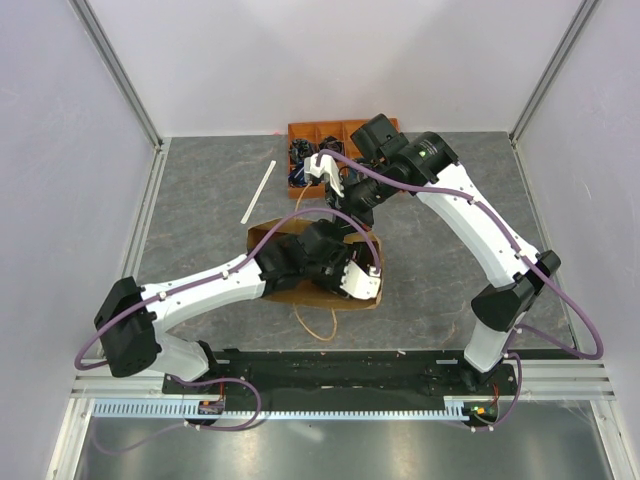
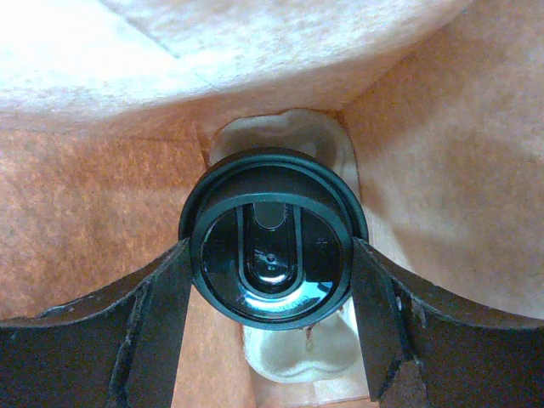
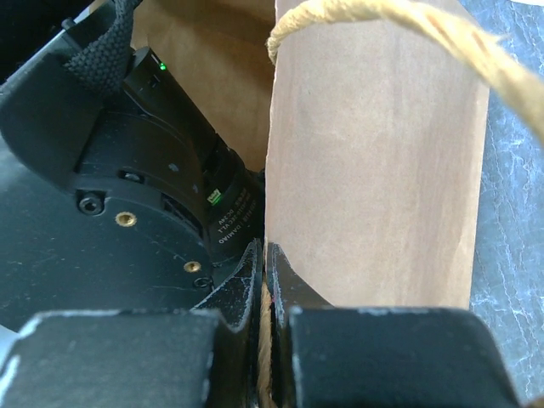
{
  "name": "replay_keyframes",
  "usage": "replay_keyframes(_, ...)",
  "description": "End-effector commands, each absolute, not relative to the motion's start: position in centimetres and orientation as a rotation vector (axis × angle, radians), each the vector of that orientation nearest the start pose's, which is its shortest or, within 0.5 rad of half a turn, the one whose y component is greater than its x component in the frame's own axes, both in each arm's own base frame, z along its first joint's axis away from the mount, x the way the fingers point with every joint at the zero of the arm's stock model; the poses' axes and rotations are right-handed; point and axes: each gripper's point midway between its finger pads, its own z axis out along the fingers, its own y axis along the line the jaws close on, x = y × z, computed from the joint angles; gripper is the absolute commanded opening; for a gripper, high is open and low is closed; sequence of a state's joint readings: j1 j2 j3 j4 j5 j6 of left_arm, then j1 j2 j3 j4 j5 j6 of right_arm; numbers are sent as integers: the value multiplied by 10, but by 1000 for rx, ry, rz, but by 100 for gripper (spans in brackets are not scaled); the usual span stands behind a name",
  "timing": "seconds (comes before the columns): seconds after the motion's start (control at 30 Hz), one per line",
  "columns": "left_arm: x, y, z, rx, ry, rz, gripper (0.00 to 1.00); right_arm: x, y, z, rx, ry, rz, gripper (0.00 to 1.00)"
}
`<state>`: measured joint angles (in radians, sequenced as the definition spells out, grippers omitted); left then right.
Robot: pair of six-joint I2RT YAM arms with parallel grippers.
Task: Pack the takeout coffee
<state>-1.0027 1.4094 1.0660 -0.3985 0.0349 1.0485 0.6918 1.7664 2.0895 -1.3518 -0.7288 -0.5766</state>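
Your left pincer point(image 2: 270, 259) grips the takeout coffee point(image 2: 270, 242) at its black lid, inside the paper bag point(image 2: 442, 170), with the moulded carrier point(image 2: 293, 361) right behind it. Your right pincer point(image 3: 265, 259) is clamped on the bag wall. The bag sits on the bench point(image 1: 200, 190).

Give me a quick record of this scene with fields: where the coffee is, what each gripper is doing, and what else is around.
coffee: takeout coffee, black lid on, down inside the paper bag
left gripper: shut on the cup at its lid, one finger on each side, inside the bag
right gripper: pinching the bag's wall near its rim
under the cup: pale moulded cup carrier; cannot tell whether the cup is seated in it
elsewhere: orange compartment tray at the far edge; white stick left of the bag
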Motion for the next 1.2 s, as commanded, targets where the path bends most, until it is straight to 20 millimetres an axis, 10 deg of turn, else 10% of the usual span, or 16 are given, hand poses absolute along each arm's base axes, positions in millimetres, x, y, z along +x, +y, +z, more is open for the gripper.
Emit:
replay_keyframes(0.0,250,-338,188,1880,1169,-76,15,202,302,303,-1703,1899,1038,0)
replay_keyframes(0.7,280,-330,143,1960,1318,-93,13,225,304,298,-1638,1952,1041,0)
replay_keyframes(1.17,312,-325,127,1967,1504,-276,9,283,288,290,-1356,2149,1089,68)
